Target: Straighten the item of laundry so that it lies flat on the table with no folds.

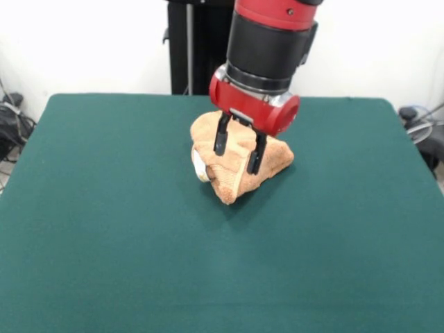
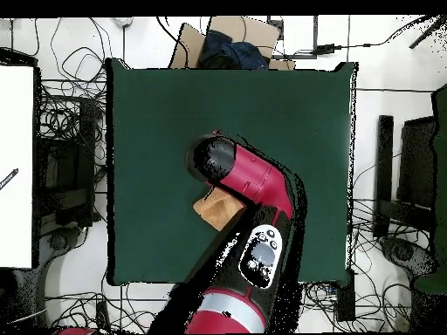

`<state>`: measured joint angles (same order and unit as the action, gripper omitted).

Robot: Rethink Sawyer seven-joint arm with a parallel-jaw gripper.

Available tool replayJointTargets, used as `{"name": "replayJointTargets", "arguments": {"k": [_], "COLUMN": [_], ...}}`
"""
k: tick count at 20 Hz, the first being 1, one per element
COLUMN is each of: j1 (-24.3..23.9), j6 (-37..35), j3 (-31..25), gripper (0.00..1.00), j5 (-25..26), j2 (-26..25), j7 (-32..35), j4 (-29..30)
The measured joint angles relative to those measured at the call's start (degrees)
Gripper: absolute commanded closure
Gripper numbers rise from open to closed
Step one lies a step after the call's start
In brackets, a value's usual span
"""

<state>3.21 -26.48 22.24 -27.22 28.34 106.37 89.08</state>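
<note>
The orange-tan towel lies crumpled in a small heap on the green table, a little beyond its middle. A small white tag shows at the heap's left side. My gripper hangs straight down well above the table, to the near side of the heap, its two black fingers spread apart and holding nothing. The tips do not touch the cloth. In the overhead view the arm covers most of the towel, leaving only one corner in sight, and it hides the gripper.
The black pedestal stands behind the table's far edge. In the overhead view a cardboard box with dark cloth sits beyond the table. Cables and equipment lie on the floor around the table.
</note>
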Motion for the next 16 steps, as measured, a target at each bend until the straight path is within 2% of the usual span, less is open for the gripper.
{"name": "replayJointTargets", "arguments": {"k": [7, 16], "j1": [0.1, -0.5], "j6": [3.8, 4.2], "j3": [0.0, -0.4], "gripper": [0.00, 0.00], "j5": [0.0, 0.0], "j2": [2.2, 2.8], "j7": [0.0, 0.0], "j4": [3.9, 6.3]}}
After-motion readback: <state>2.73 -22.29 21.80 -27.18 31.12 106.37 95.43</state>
